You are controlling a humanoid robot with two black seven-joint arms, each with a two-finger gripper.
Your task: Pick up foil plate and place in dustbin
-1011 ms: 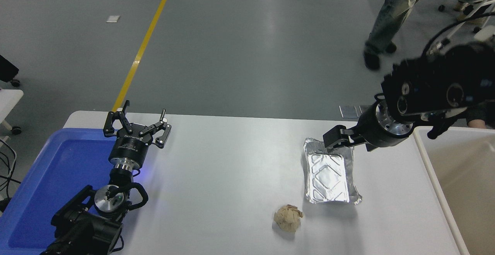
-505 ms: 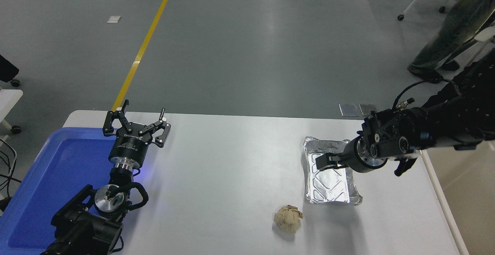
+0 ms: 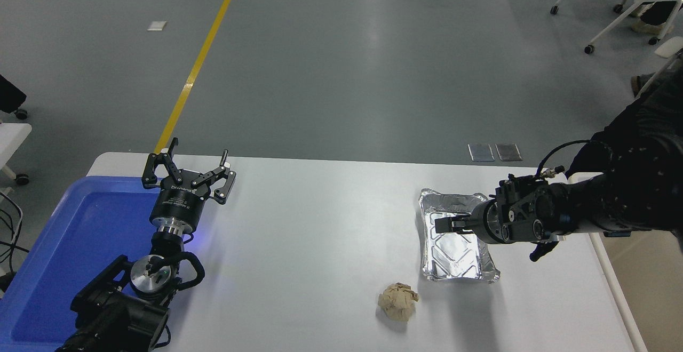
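— Where do we see the foil plate?

— It lies flat on the white table, toward the right side, with the crumpled tan paper ball nearer to us and a little to its left.

— And our right gripper?

— It reaches in from the right edge, pointing left, its tip over the plate's far-left part. We cannot tell whether it touches the foil, nor whether its fingers are spread or pressed together; they merge into one dark shape.

— The left gripper?

— Parked at the lower left with its fingers spread wide, holding nothing, at the far corner of the blue plastic tray.

— The dustbin?

— Only a beige strip shows at the right edge, beyond the table.
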